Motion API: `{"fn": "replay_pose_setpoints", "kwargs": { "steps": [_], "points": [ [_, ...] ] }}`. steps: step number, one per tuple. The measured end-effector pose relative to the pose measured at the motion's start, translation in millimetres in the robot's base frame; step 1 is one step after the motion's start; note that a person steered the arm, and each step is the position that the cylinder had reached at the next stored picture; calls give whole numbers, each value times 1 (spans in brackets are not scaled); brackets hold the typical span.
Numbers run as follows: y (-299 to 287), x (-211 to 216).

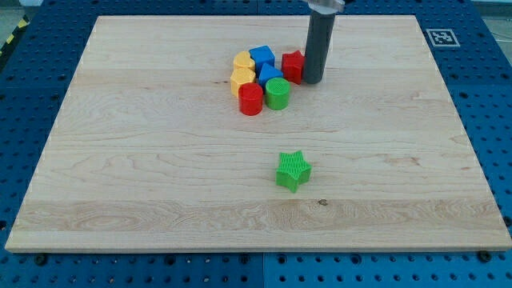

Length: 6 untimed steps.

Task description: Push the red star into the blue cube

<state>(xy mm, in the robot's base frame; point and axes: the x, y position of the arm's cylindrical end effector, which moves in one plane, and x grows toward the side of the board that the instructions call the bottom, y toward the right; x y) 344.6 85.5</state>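
The red star (293,66) sits at the right end of a cluster of blocks near the view's top centre. The blue cube (262,57) lies just to its left, and the two look to be touching or nearly so. My tip (311,81) is at the red star's right side, touching it or almost. A second blue block (270,74) lies just below the cube, against the star's lower left.
In the same cluster are two yellow blocks (243,61) (242,79), a red cylinder (250,100) and a green cylinder (278,94). A green star (293,170) lies alone lower down the wooden board (120,160). A marker tag (441,37) is beyond the board's top right corner.
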Motion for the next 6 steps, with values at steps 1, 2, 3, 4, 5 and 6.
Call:
{"fn": "replay_pose_setpoints", "kwargs": {
  "steps": [1, 2, 3, 4, 5, 6],
  "points": [
    [15, -15],
    [28, -46],
    [28, -62],
    [47, -50],
    [48, -21],
    [31, -16]
  ]
}}
